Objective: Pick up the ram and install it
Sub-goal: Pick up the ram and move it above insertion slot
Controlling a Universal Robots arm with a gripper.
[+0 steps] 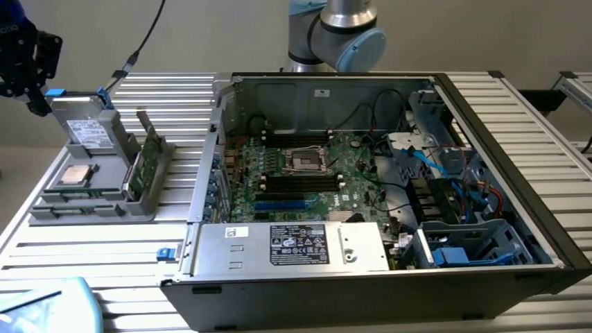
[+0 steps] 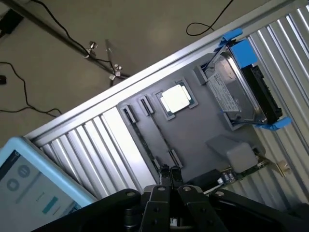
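1. The claw [image 2: 170, 189] is clenched tight, black fingers pressed together, and we see nothing gripped between them.
2. In the wrist view it hangs over the flat grey plastic parts tray [image 2: 193, 130], with its tips lined up near the ends of the tray's two long narrow slots. It is well above the tray.
3. The ram [image 2: 145, 141], a thin narrow stick, sits on edge in one of those slots, so it's in the tray and not picked up yet. In the exterior view it's the greenish strip [image 1: 82, 198] at the end of the tray closest to the camera.
4. The same tray also carries a silver hard drive with blue side rails [image 1: 88, 125], a square silver processor chip [image 1: 76, 173] lying flat, and a broader green circuit card [image 1: 143, 156] standing upright on the side toward the case.
5. The tray sits on the ribbed aluminium table [image 1: 518, 125], just beside the big black open computer case [image 1: 370, 298], on the exterior view's left of it.
6. Inside the case we see the large green motherboard [image 1: 356, 156] lying flat, and a silver power supply box [image 1: 291, 246] along the near wall.
7. A grey and light-blue robot arm joint [image 1: 337, 28] pokes in behind the case.
8. A light-blue tablet [image 1: 46, 305] lies at the table's near corner on the exterior view's left.
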